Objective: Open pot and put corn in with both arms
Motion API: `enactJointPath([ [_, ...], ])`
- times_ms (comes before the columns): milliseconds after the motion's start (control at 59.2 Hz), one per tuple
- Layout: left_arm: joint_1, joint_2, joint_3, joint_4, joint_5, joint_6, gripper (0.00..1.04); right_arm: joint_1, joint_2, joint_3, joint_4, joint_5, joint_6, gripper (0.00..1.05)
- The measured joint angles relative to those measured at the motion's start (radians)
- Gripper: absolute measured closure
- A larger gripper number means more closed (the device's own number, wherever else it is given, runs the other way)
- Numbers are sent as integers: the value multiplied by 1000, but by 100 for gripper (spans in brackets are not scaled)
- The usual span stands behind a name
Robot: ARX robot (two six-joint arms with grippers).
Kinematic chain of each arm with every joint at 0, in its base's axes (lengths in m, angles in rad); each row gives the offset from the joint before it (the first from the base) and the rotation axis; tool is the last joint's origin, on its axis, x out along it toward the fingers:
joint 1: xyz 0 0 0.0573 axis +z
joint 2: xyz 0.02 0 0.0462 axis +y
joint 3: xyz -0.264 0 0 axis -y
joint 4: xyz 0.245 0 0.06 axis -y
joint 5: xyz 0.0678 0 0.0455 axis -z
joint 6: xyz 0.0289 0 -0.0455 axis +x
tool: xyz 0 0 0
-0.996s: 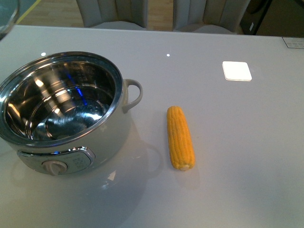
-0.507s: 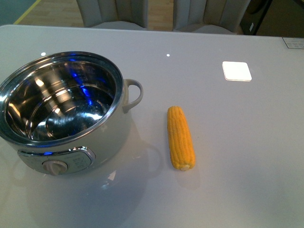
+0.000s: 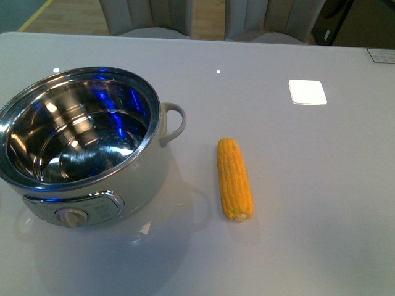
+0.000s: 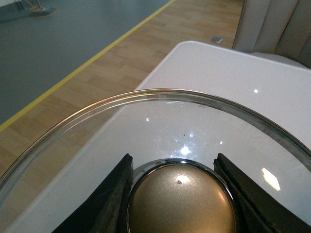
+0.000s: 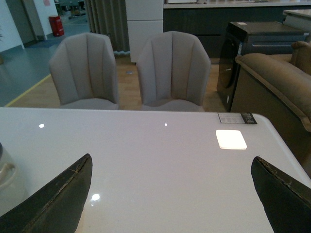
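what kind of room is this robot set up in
Probably a home-style demo room or showroom rather than a lived-in home: a white dining table with padded grey chairs, a brown sofa off to one side, and a yellow line marked along the floor.

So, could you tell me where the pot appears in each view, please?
Front view: the pot, open, at left.
Left wrist view: absent; only the lid in the left gripper.
Right wrist view: a sliver with its handle, cut by the frame edge.
Shared landmark: the white square on the table, front and right wrist views.
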Motion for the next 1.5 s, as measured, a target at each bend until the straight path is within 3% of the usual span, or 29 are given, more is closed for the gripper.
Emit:
enactJointPath([
  [490, -34, 332, 211, 113, 62, 11, 61, 0, 0, 0, 0, 0, 0, 9],
  [1317, -47, 465, 248, 185, 61, 50, 61, 0, 0, 0, 0, 0, 0, 9],
  [1503, -47, 465, 248, 188, 63, 49, 33, 0, 0, 0, 0, 0, 0, 9],
])
